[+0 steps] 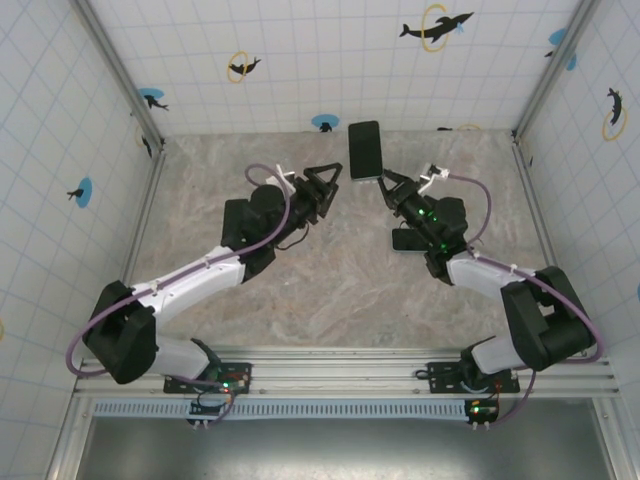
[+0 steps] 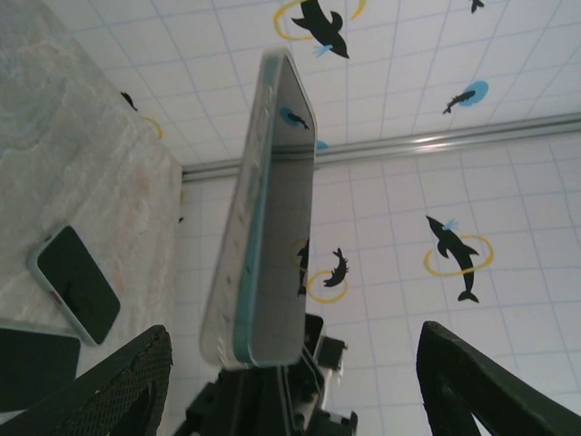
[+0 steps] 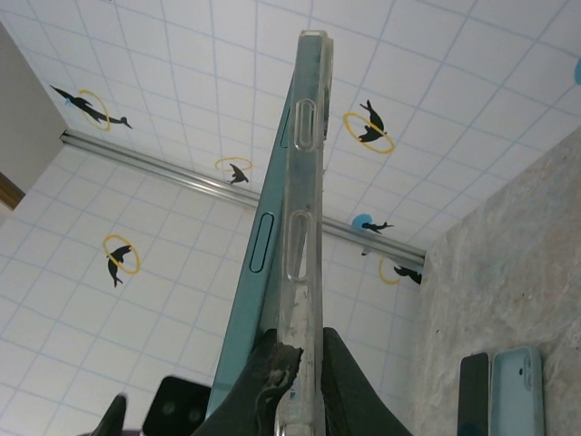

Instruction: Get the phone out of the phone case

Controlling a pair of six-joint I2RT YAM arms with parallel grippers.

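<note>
Top cam: the left gripper [image 1: 335, 188] is seen w/ its jaws spread wide and nothing between them. It's moving just beside the teal-edged, dark-faced rectangular phone [image 1: 365, 150], not touching it. The phone is held up off the grey marbled tabletop [image 1: 300, 290] near the back wall. It's pinched at its lower end by the right gripper [image 1: 380, 183], which is clamped tight on it. A small dark flat slab [image 1: 408, 240] is seen lying on the table, partly under the right arm.

Left wrist cam: the phone is seen nearly edge-on, upright w/ a slight tilt, and wall tiles + dolphin stickers are mirrored in its glass. The transparent plastic phone case [image 2: 227, 272] is seen along its back, w/ the teal rim right next to it. The black fingers [image 2: 127, 386] are stood well apart on either side, no contact. Down left, a flat dark item w/ a pale mint rim [image 2: 74, 283] is laid on the table. Phone or empty shell, can't be told. The dark slab [image 2: 32, 363] is near it.

Right wrist cam: phone + case are viewed edge-on and pinched at the bottom between the fingers [image 3: 272, 381]. The teal side w/ its buttons is exposed beside the clear wall, and the buttons aren't lined up w/ the case cutouts. So that edge looks partly popped out, but how far can't be told. Bottom right, the slab and the pale item are laid side by side.
</note>
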